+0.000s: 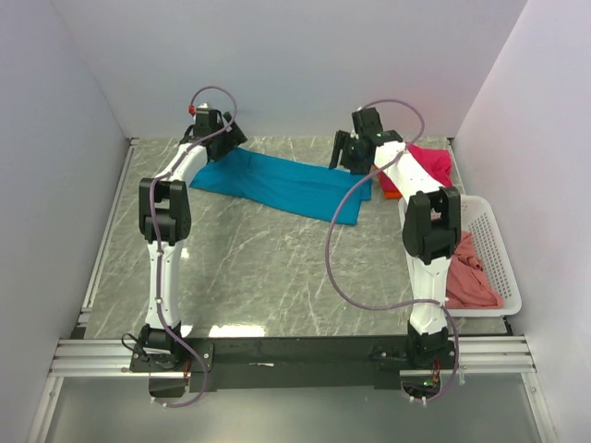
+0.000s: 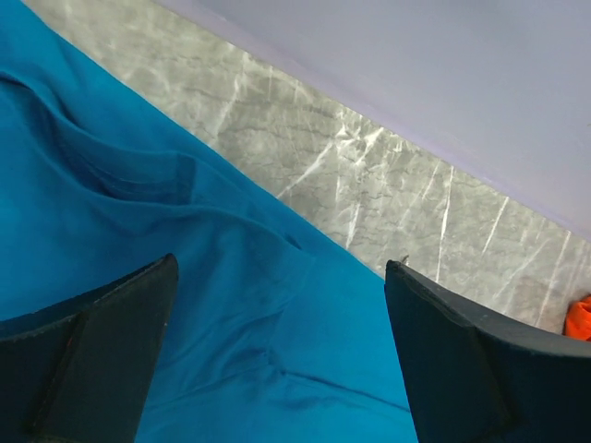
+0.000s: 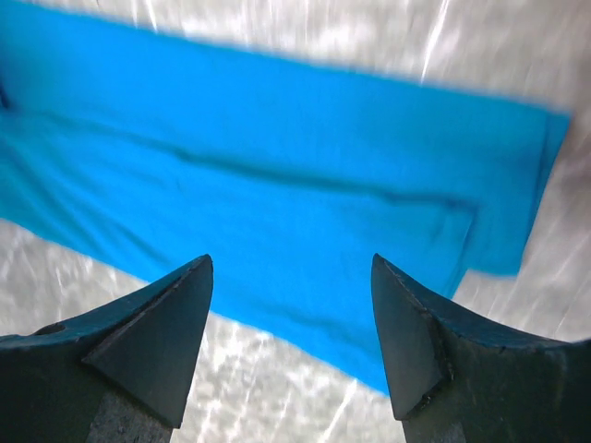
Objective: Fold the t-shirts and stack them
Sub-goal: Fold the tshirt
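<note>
Status, top view, clock directions taken from the middle of the table point(image 1: 277, 277).

- Teal-blue shirt point(image 1: 286, 185) lay at 12 o'clock as a long narrow band running from 11 to 1, flat on the marble. The right wrist view showed a doubled layer with a straight fold edge, so I judged the lengthwise folds done. The cross folds into a compact packet looked not yet made.
- White lattice basket point(image 1: 499, 249) sat at 3 to 4 o'clock against the right wall.
- Dusty salmon-pink shirt point(image 1: 469, 281) was bunched up inside the basket, unfolded.
- Magenta-pink shirt point(image 1: 432, 164) lay folded on top of the orange one at 2 o'clock, beyond the basket.
- Orange shirt point(image 1: 390, 192) showed only as a sliver at the magenta one's near-left edge, just beside the teal band's right end. It lay underneath; couldn't tell whether it was folded.
- Left gripper point(image 2: 282, 268) was over the band's left end at 11 o'clock, jaws spread wide, nothing between them.
- Right gripper point(image 3: 291, 263) was above the band's right end at 1 o'clock, jaws also apart and empty.

My read: one shirt part-folded, one untouched, two stacked, the upper one folded. Well into the task.
</note>
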